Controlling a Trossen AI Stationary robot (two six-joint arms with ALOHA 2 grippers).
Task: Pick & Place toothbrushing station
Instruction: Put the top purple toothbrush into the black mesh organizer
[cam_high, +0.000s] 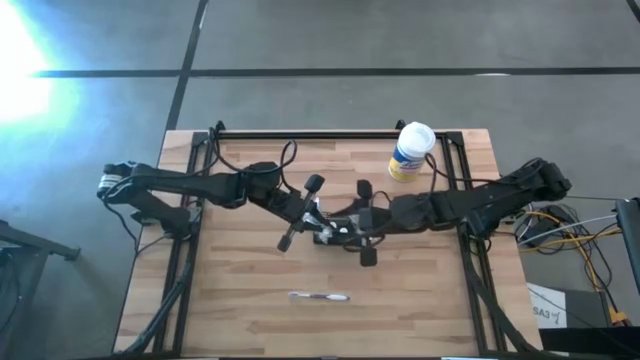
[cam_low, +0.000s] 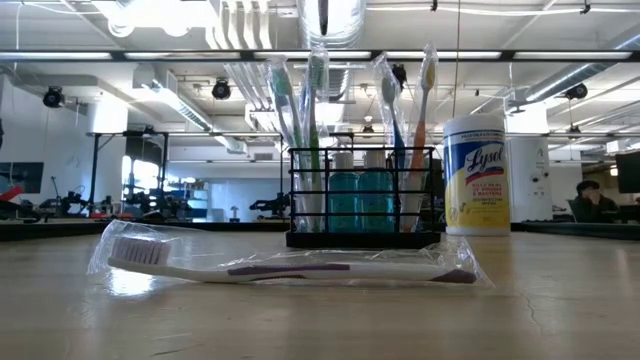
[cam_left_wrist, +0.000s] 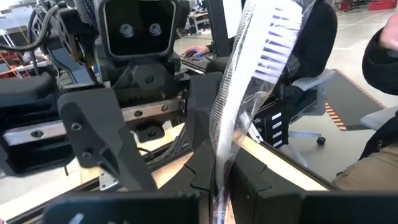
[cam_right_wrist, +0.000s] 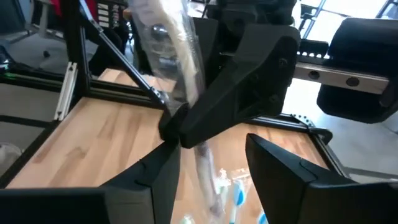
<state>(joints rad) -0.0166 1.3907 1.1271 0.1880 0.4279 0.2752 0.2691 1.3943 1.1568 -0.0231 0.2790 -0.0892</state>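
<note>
While both arms meet over the middle of the wooden table (cam_high: 240, 300), the left gripper (cam_left_wrist: 214, 186) has its fingers pressed together on a plastic-wrapped toothbrush (cam_left_wrist: 249, 93), which rises from between those fingers with its white bristles at the far end. Directly facing it, the right gripper (cam_right_wrist: 211, 168) has its fingers (cam_right_wrist: 155, 180) spread apart on either side of the same wrapped brush, with gaps showing between the pads and the wrapper. Beneath the two grippers sits the toothbrushing station (cam_low: 362, 205), a black wire-sided holder standing upright on the table with several wrapped brushes poking out of its top and blue bottles (cam_low: 360, 200) inside; from above it is mostly hidden under the grippers. Beyond the right gripper, toward the back edge, a white-and-yellow wipes canister (cam_high: 411, 152) stands upright, near the station but apart from it. On the near side of both grippers, well apart from them, another wrapped toothbrush (cam_high: 318, 296) lies flat on the table.
</note>
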